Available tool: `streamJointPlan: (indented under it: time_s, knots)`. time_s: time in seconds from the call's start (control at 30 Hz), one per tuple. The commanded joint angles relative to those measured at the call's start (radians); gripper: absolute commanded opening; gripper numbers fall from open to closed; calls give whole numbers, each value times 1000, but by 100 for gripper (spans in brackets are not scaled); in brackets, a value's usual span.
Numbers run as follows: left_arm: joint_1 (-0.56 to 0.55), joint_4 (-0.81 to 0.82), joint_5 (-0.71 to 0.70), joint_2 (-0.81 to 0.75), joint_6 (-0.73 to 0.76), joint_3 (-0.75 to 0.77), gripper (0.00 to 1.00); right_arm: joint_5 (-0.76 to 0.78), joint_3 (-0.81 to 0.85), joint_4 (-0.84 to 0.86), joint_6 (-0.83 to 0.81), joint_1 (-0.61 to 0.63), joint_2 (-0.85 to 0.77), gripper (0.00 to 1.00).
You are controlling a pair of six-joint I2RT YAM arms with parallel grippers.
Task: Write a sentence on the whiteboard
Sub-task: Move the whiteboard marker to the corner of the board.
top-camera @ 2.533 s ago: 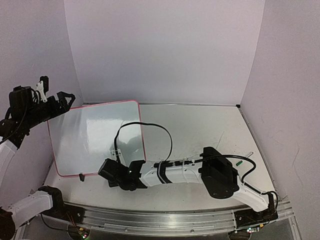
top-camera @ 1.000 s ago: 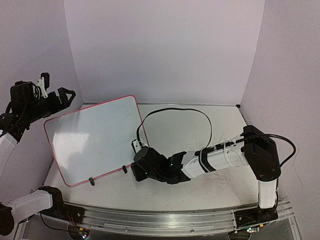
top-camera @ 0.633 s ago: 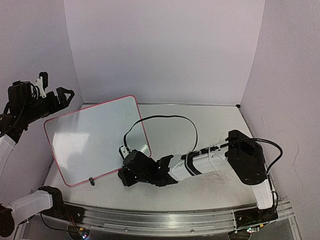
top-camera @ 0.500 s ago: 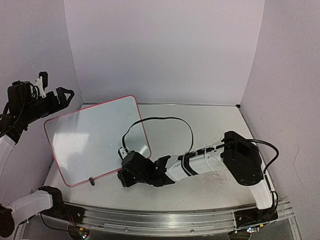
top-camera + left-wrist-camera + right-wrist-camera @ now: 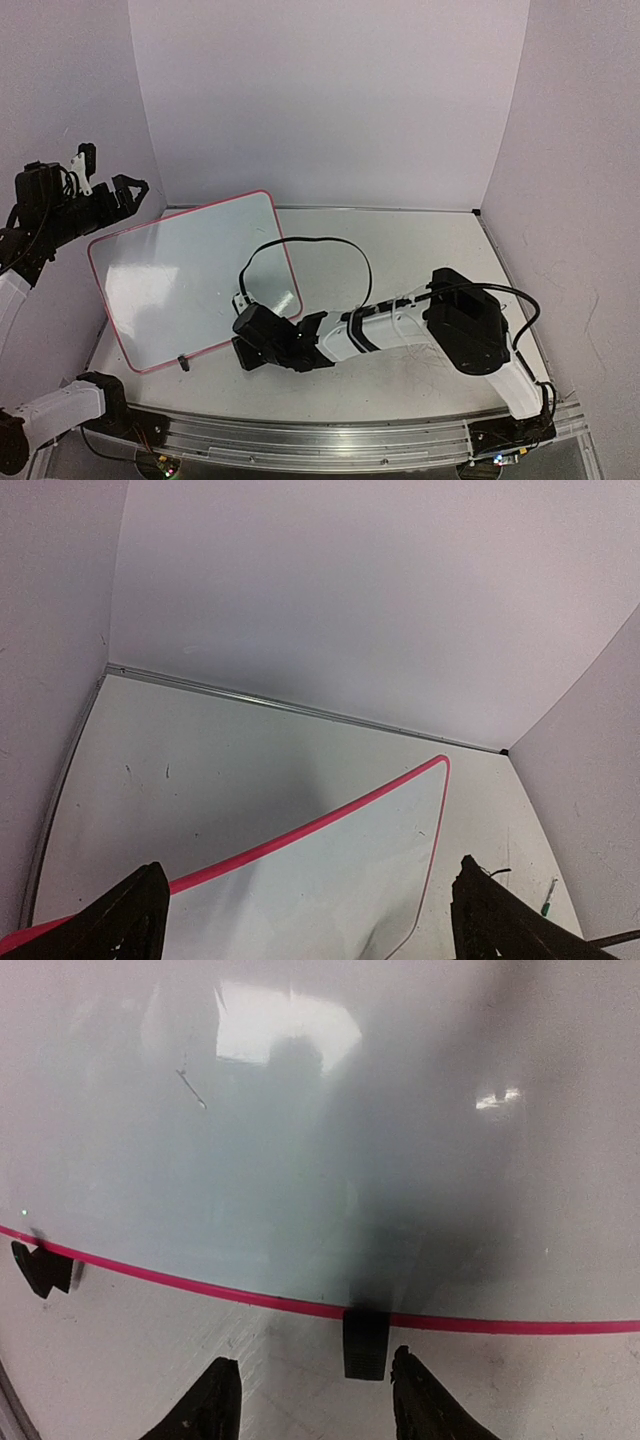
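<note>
The whiteboard (image 5: 190, 275) lies at the left of the table, glossy white with a thin pink-red frame. It fills the upper right wrist view (image 5: 320, 1140) and shows low in the left wrist view (image 5: 330, 880). My right gripper (image 5: 241, 352) is open and empty at the board's near edge. In the right wrist view (image 5: 315, 1402) its fingers stand on either side of a black clip foot (image 5: 365, 1343), short of it. A second clip foot (image 5: 40, 1268) is to the left. My left gripper (image 5: 122, 190) is open and empty, raised above the board's far left corner.
The right arm's black cable (image 5: 310, 243) loops over the table behind the board's right edge. The left wall stands close beside the left gripper. A small green-tipped stick (image 5: 547, 898) lies on the table right of the board.
My right gripper has slid left along the board's near edge to the clip foot. The board turned between 2.5 s and 1 s ago and has stayed put since. The left arm has barely moved.
</note>
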Motion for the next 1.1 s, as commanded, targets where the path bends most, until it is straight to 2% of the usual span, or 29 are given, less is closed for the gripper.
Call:
streamJointPlan:
  time_s: [0.0,0.33,0.67,1.07]
  knots:
    - [4,2,1,-15,12,53,99,55,71,-21,0,0,37,49]
    - [5,0,-2,-11,15,53,99,106,110,-28,-8,0,67,30]
    - [4,0,-4,-5,14,53,99,203,61,-5,-7,0,25,2]
    - [4,1,-3,3,13,61,99,296,-126,50,14,-17,-110,0]
